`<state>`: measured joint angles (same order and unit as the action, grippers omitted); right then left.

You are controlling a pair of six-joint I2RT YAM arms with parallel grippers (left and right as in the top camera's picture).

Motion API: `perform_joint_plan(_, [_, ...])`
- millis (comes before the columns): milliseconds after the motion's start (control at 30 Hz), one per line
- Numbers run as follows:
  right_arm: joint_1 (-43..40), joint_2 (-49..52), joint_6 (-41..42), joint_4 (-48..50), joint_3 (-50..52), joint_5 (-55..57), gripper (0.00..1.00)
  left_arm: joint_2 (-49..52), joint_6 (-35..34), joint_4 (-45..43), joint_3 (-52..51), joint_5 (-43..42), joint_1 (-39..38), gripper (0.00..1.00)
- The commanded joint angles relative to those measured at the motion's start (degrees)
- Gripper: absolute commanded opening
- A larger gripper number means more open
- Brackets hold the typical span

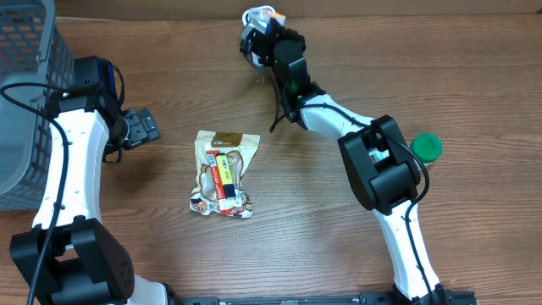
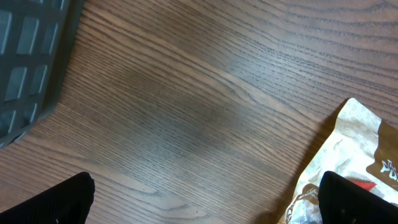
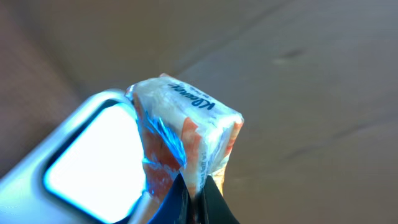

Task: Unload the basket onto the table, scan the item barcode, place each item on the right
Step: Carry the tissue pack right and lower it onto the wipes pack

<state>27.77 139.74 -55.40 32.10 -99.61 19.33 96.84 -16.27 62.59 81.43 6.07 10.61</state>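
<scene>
My right gripper (image 1: 268,27) is at the far edge of the table, shut on a small plastic-wrapped packet (image 1: 262,17) printed in white, orange and blue. In the right wrist view the fingertips of that gripper (image 3: 196,186) pinch the packet (image 3: 186,124) by its bottom seam, and no barcode shows on the faces I see. Beside it is a grey-rimmed, bright white panel (image 3: 87,165). A tan snack bag (image 1: 224,174) lies flat mid-table. My left gripper (image 1: 142,127) is open just left of the bag, and its right fingertip (image 2: 354,199) sits clear of the bag.
A grey mesh basket (image 1: 25,102) stands at the far left, and its wall (image 2: 31,62) shows in the left wrist view. A green cap (image 1: 426,146) lies on the table to the right of my right arm.
</scene>
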Motion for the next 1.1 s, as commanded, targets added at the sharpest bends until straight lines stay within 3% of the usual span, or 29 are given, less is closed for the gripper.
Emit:
perform_joint_plan(0, [-0.1,-2.1,7.0,0.8,-0.9,2.7,0.04,0.5,0.9,-0.1,0.8,0.1,-0.2,1.0])
perform_joint_plan(100, [0.0,-6.6,19.2,-1.2,-0.9,2.7,0.03,0.5,0.9,-0.1,0.8,0.1,-0.2,1.0])
perform_joint_plan(233, [0.2,-14.0,28.4,-9.9,-0.9,2.7,0.03,0.5,0.9,-0.1,0.8,0.1,-0.2,1.0])
perform_joint_plan(600, [-1.1,-37.4,49.4,-58.7,-0.9,1.0,0.04,0.5,0.9,-0.1,0.8,0.1,-0.2,1.0])
perform_joint_plan(767, [-5.5,-39.8,61.3,-83.8,-0.8,-7.3,0.04,0.5,0.9,-0.1,0.8,0.1,-0.2,1.0])
perform_joint_plan(900, [-9.7,-38.8,66.9,-98.5,0.7,-9.6,0.04,0.5,0.9,-0.1,0.8,0.1,-0.2,1.0])
perform_joint_plan(1067, [-14.9,-37.8,67.9,-106.0,5.6,-9.7,0.04,0.5,0.9,-0.1,0.8,0.1,-0.2,1.0])
